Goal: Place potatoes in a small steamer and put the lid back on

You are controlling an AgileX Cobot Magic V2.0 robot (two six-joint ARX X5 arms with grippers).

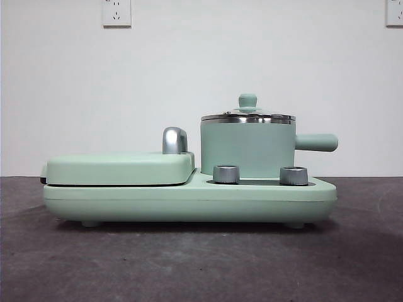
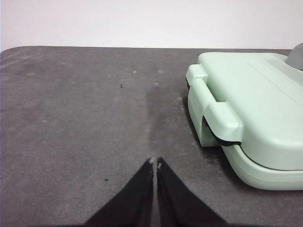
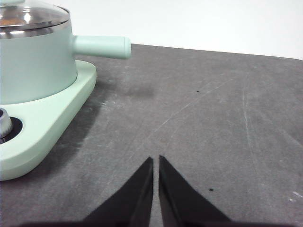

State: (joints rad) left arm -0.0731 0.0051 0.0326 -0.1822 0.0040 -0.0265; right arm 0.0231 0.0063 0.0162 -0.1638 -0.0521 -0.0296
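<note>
the steamer (image 1: 247,150) stands upright on the right half of a mint-green cooker base (image 1: 189,200), with the lid (image 1: 248,116) seated flat on its steel rim and the small green knob on top. its stubby handle (image 1: 317,142) sticks out level toward 3 o'clock in the front view. two silver dials (image 1: 226,173) sit on the base just in front of the pot, one toward 7 o'clock of it and one toward 5 o'clock. at 9 o'clock of the steamer lies the flat griddle (image 1: 119,168), its cover down, with a chrome handle (image 1: 174,140) rising between griddle and pot. the whole unit rests on a dark grey table (image 1: 201,264), against a white wall with outlets (image 1: 116,12) high up.

no potato shows in any view; whether one lies under the lid cannot be told, as the glass shows only reflections.

the left gripper (image 2: 155,162) hangs over bare table with its two black jaws pressed together, tips almost touching and nothing between them. the griddle's corner and its latch (image 2: 215,113) lie near it, apart from the jaws.

the right gripper (image 3: 155,160) is likewise closed on nothing, jaws meeting at a thin slit above the table. the steamer, its handle and the base's rounded end lie well apart from it on the pot's handle side. neither arm appears in the front view.
</note>
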